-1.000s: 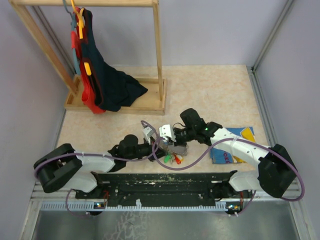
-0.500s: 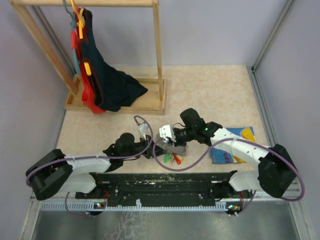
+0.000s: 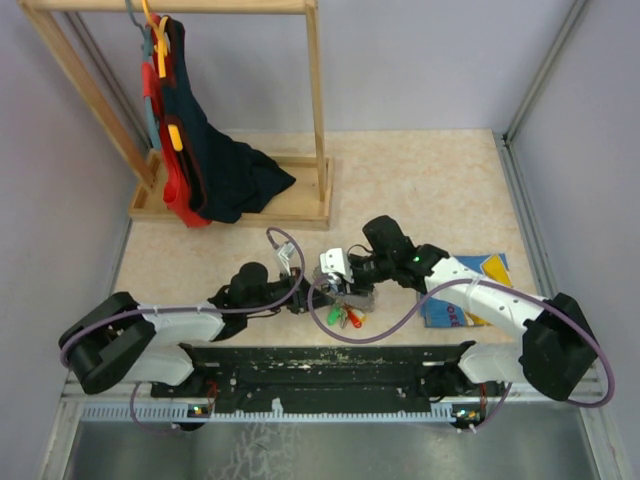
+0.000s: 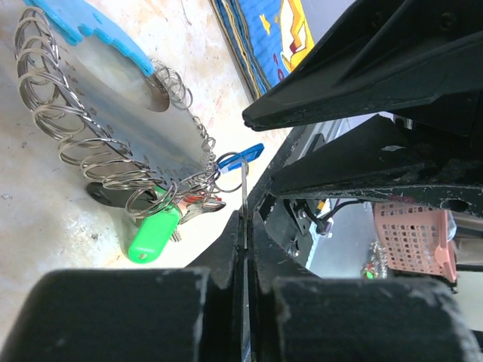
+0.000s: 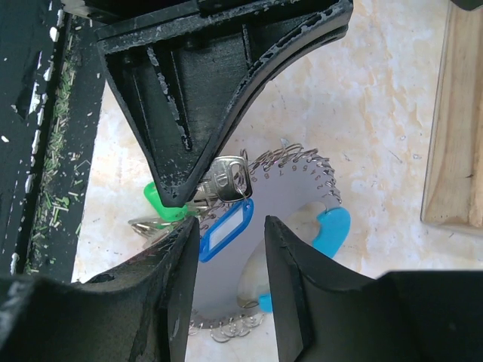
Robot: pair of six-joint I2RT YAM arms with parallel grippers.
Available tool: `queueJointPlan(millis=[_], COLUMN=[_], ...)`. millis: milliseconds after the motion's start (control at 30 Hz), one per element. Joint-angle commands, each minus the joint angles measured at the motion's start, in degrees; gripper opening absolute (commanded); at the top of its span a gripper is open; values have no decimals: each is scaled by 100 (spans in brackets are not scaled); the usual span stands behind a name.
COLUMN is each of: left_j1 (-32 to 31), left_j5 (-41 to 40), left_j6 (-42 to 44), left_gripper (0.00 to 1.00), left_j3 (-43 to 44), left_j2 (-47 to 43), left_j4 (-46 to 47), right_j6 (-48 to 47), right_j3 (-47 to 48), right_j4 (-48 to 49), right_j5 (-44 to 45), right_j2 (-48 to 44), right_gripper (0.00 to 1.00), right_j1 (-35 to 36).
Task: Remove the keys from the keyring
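Note:
The keyring (image 5: 290, 188) is a grey plate edged with many small wire rings and a light-blue patch (image 5: 330, 226), lying flat on the table. The keys (image 3: 344, 318), with green, red and orange heads, fan out at its near side. My left gripper (image 4: 245, 219) is shut on the thin blade of a silver key (image 5: 226, 181), seen edge-on between its fingers. A blue tag (image 5: 225, 228) hangs from that key's ring. My right gripper (image 5: 230, 225) stands open, its fingers either side of the blue tag. The green key head (image 4: 153, 234) lies close to the left gripper.
A blue picture book (image 3: 468, 298) lies right of the grippers, under the right arm. A wooden rack (image 3: 318, 120) with hanging clothes (image 3: 215, 170) stands at the back left. The black base rail (image 3: 320, 365) runs along the near edge.
My right gripper has gone from shut to open around the blue tag. The left arm has risen slightly, still shut on the key.

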Motion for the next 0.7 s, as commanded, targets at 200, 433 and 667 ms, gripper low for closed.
queueJointPlan(millis=[200,433,667], left_j1=[391,845,1205], left_j5=[455,1142,1907], left_j6=[-470,-716,-931], left_gripper=[0,0,0], left_j3=[-201,-386,-387], left_j2=[262,960,1944], left_j4=[629,1234,1922], right_j6=[185,280,383], right_j3=[298,145,-281], right_j4=[197,426,1231], right_j5=[-371,-642,-574], right_j2=[-182,-10,276], right_gripper=[39,39,47], right_j1=[-84,-78,-73])
